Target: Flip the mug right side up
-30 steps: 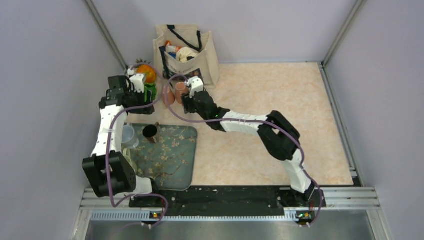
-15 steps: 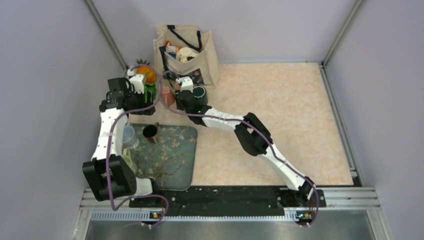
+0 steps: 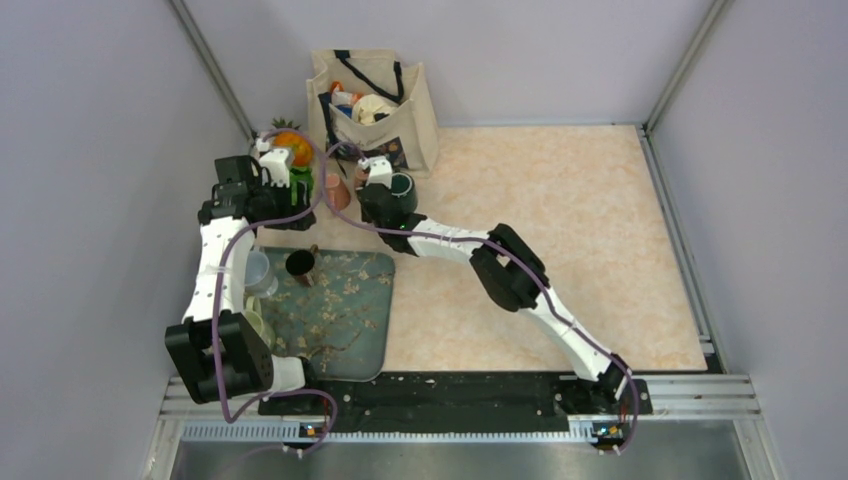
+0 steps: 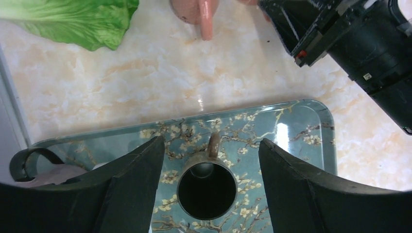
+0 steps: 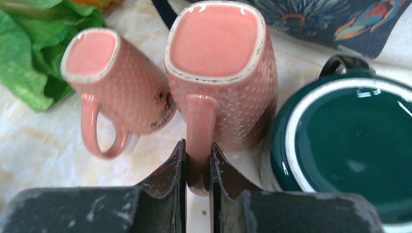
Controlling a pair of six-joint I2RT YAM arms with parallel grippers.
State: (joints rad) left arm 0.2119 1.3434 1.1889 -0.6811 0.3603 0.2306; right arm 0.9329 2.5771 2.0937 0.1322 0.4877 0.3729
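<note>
Two pink mugs stand base up on the table. In the right wrist view my right gripper (image 5: 198,165) is shut on the handle (image 5: 199,126) of the larger pink mug (image 5: 216,73). The smaller pink mug (image 5: 111,82) stands to its left. A dark green mug (image 5: 350,131) stands base up at the right, close against the held mug. In the top view the right gripper (image 3: 368,182) is by the bag. My left gripper (image 4: 209,194) is open and empty, high above an upright brown mug (image 4: 206,189) on the tray (image 4: 301,126).
A canvas tote bag (image 3: 375,100) stands just behind the mugs. Green lettuce (image 5: 29,63) and an orange fruit (image 3: 292,140) lie to their left. The floral tray (image 3: 350,320) also holds a clear cup (image 3: 255,270). Side walls close in the table.
My right arm has stretched out and swung left toward the pink mugs, uncovering the green mug. The left arm has barely moved.
</note>
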